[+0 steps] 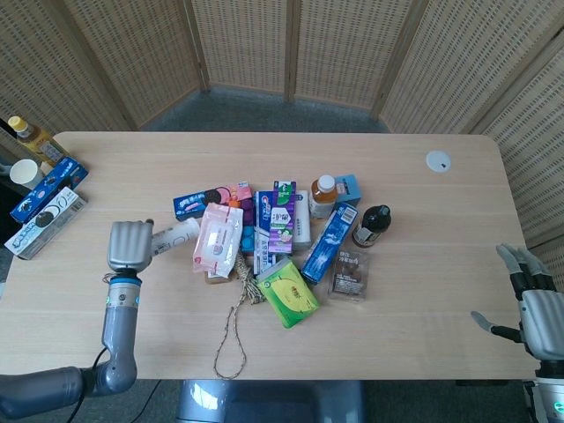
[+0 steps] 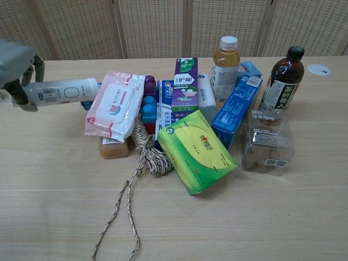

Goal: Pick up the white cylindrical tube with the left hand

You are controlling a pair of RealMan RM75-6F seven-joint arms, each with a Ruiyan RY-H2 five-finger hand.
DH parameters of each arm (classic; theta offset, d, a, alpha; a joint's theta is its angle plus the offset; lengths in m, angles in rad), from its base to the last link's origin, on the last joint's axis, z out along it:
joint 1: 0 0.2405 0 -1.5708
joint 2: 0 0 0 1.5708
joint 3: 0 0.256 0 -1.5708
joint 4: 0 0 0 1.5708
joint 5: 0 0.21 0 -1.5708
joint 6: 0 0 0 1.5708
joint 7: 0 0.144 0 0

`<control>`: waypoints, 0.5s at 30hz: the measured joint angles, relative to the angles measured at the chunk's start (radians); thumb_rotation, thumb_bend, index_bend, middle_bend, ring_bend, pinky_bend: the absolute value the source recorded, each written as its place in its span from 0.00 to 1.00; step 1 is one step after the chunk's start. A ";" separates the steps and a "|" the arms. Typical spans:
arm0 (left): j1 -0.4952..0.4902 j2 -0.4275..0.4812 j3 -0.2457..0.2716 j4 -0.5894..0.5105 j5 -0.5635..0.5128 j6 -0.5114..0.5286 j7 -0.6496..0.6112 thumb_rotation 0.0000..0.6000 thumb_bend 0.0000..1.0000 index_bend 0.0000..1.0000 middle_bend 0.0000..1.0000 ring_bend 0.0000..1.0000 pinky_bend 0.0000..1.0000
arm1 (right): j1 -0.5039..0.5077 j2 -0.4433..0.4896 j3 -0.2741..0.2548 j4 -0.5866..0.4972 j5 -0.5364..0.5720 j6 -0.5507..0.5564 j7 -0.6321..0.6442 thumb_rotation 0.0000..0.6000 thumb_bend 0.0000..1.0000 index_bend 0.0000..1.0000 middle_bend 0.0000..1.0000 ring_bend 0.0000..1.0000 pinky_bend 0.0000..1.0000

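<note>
My left hand (image 1: 128,246) grips one end of the white cylindrical tube (image 1: 174,235), which is lifted off the table and lies roughly level. In the chest view the left hand (image 2: 16,62) is at the top left corner and the tube (image 2: 64,92) sticks out to the right, its free end just left of the pink wipes pack (image 2: 112,104). My right hand (image 1: 534,304) hangs at the table's right edge with fingers apart, holding nothing.
A pile fills the table's middle: pink wipes pack (image 1: 218,240), rope (image 1: 238,304), green pack (image 1: 288,293), blue toothpaste box (image 1: 330,243), two bottles (image 1: 322,195) (image 1: 373,225) and a clear box (image 1: 351,272). Cookie boxes (image 1: 46,208) and a cup (image 1: 25,173) sit far left.
</note>
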 measured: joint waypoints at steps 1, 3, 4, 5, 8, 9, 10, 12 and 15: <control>0.001 0.025 -0.006 -0.044 0.007 0.015 0.008 1.00 0.05 0.82 0.69 0.72 0.88 | 0.000 0.000 -0.001 0.000 -0.001 0.000 -0.001 1.00 0.00 0.00 0.00 0.00 0.00; 0.003 0.069 -0.016 -0.119 0.020 0.042 0.023 1.00 0.05 0.82 0.69 0.72 0.88 | 0.000 -0.001 -0.002 -0.002 -0.003 0.000 -0.003 1.00 0.00 0.00 0.00 0.00 0.00; 0.004 0.087 -0.021 -0.151 0.026 0.053 0.029 1.00 0.05 0.82 0.69 0.72 0.88 | 0.000 -0.002 -0.003 -0.002 -0.005 0.000 -0.004 1.00 0.00 0.00 0.00 0.00 0.00; 0.004 0.104 -0.026 -0.182 0.032 0.065 0.035 1.00 0.05 0.82 0.69 0.72 0.88 | 0.000 -0.002 -0.003 -0.003 -0.005 0.000 -0.005 1.00 0.00 0.00 0.00 0.00 0.00; 0.005 0.162 -0.044 -0.277 0.050 0.103 0.058 1.00 0.05 0.82 0.69 0.72 0.88 | 0.000 -0.003 -0.005 -0.004 -0.008 0.001 -0.008 1.00 0.00 0.00 0.00 0.00 0.00; 0.005 0.183 -0.051 -0.312 0.056 0.118 0.067 1.00 0.05 0.82 0.69 0.72 0.88 | 0.000 -0.003 -0.005 -0.004 -0.008 0.001 -0.008 1.00 0.00 0.00 0.00 0.00 0.00; 0.005 0.199 -0.057 -0.335 0.060 0.129 0.074 1.00 0.05 0.82 0.69 0.72 0.88 | 0.000 -0.003 -0.005 -0.005 -0.009 0.001 -0.010 1.00 0.00 0.00 0.00 0.00 0.00; 0.006 0.234 -0.069 -0.384 0.068 0.153 0.088 1.00 0.05 0.82 0.69 0.72 0.88 | 0.000 -0.004 -0.006 -0.006 -0.011 0.002 -0.012 1.00 0.00 0.00 0.00 0.00 0.00; 0.006 0.271 -0.082 -0.430 0.074 0.177 0.100 1.00 0.05 0.82 0.69 0.72 0.88 | -0.001 -0.004 -0.007 -0.006 -0.014 0.004 -0.015 1.00 0.00 0.00 0.00 0.00 0.00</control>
